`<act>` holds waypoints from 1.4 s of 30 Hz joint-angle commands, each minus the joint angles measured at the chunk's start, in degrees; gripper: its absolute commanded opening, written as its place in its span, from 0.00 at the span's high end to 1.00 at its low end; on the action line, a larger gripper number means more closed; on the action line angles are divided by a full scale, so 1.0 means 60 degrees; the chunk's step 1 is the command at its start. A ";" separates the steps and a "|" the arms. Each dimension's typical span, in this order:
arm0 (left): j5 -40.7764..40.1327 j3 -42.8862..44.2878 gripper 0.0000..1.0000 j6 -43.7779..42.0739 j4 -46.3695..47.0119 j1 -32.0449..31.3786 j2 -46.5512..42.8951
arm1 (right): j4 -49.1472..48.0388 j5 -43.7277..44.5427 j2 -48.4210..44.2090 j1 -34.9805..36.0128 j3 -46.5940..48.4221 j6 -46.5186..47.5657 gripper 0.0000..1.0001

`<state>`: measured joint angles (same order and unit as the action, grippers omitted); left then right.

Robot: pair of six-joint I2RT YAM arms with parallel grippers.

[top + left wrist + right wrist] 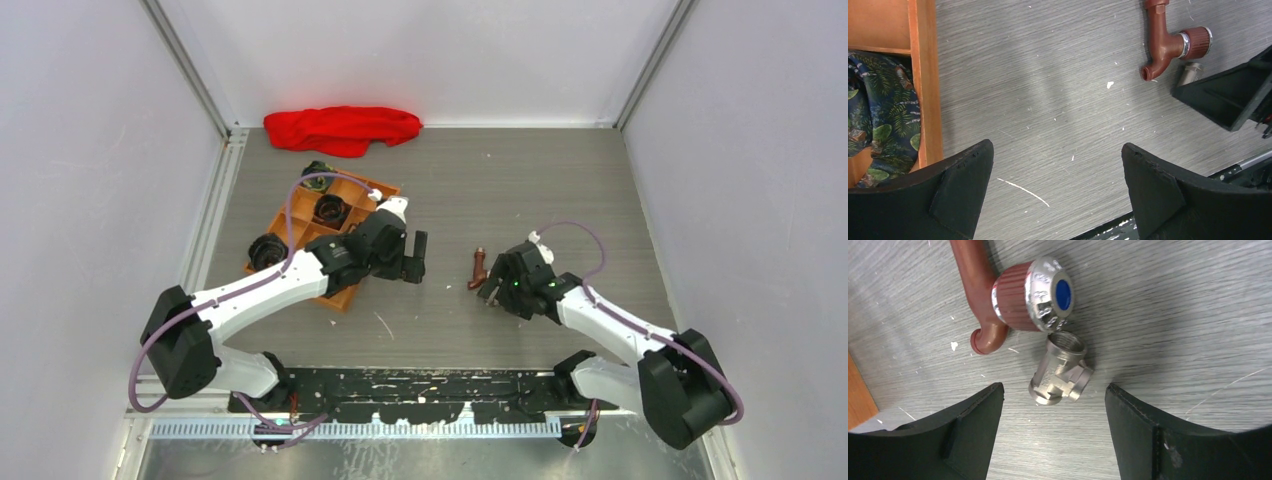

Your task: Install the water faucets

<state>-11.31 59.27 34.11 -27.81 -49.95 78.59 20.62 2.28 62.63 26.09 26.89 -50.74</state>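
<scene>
A reddish-brown faucet [478, 268] lies on the grey table between the arms. In the right wrist view the faucet [998, 305] shows a ribbed knob with a silvery cap and blue dot. A small silver tee fitting [1060, 371] lies against it. My right gripper [1054, 410] is open, hovering just short of the fitting, holding nothing. My left gripper [1057, 170] is open and empty over bare table; the faucet [1168, 42] and fitting [1191, 73] lie ahead to its right. In the top view the left gripper [414, 262] is left of the faucet and the right gripper [495, 288] beside it.
An orange wooden tray [345, 296] with dark coiled straps [330, 210] sits at the left; its edge [925, 85] and a leaf-patterned strap [883, 115] show in the left wrist view. A red cloth [340, 128] lies at the back. A black rail [420, 385] runs along the near edge.
</scene>
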 commanded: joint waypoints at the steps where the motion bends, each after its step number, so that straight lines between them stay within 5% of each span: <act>1: 0.0162 0.0149 0.01 0.0095 0.0489 0.0034 -0.0197 | 0.0128 0.0611 0.0676 0.0548 0.0581 -0.0710 0.22; 20: 0.0110 -0.0113 0.01 0.0042 0.0055 0.0558 -0.0720 | 0.0603 0.2187 0.2059 0.0838 0.2059 0.0538 0.72; 28: 0.3604 -0.0424 0.01 0.0512 0.0531 0.3111 -0.1366 | -0.1603 -0.0201 0.1047 0.0838 0.1828 0.2704 0.77; 38: 0.7756 -0.0050 0.01 0.1474 0.1822 0.3316 0.0109 | -0.4692 -0.3665 0.0799 0.0981 0.1589 0.5128 0.68; 42: 0.8688 0.0069 0.02 0.1689 0.2005 0.3316 0.0872 | -0.6254 -0.4997 0.0742 0.0992 0.1076 0.6017 0.75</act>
<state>29.76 56.99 41.80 -20.47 -30.00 81.03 -3.07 -17.10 69.47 31.77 35.55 -22.28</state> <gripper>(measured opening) 0.986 0.420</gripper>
